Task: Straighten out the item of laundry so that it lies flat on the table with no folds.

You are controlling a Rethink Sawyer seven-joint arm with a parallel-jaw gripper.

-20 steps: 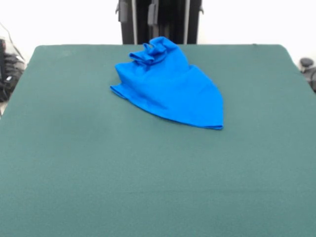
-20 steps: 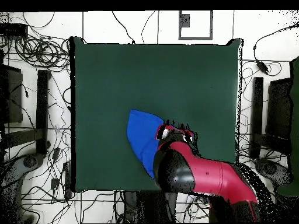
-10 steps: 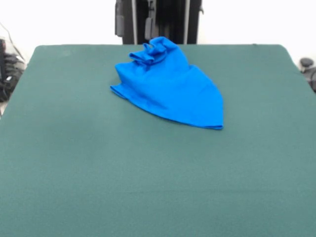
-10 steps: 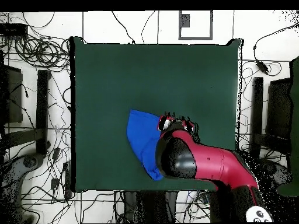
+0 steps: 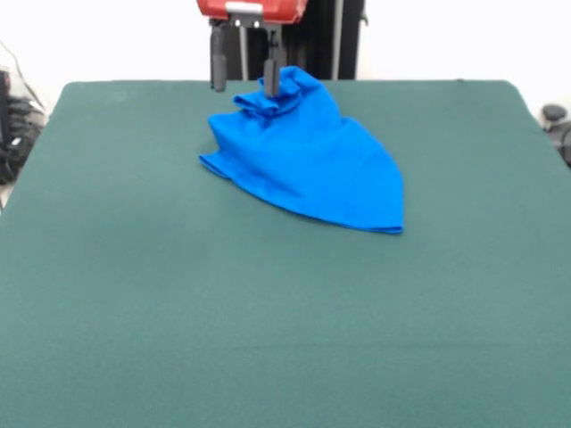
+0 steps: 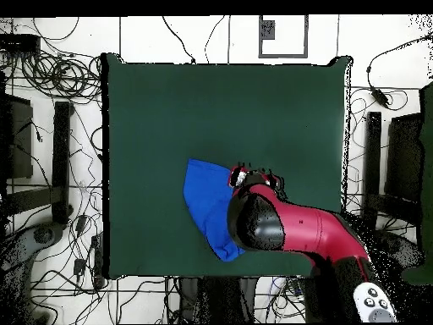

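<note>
Blue T-shirt (image 5: 308, 156) (bunched) lies beneath the spread end effector (image 5: 244, 76).

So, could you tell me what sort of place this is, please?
Probably a robotics lab: a green felt-topped table holding one blue T-shirt, a red arm's pincer above it, and loose cables across the tiled floor.

Around the T-shirt (image 5: 308, 156), the tabletop (image 5: 268, 321) is lying bare on every side, widest toward the camera in the front view. Only the shirt's bunched far end is rising as an obstacle, with the tool (image 5: 244, 78) hanging spread over it.
</note>
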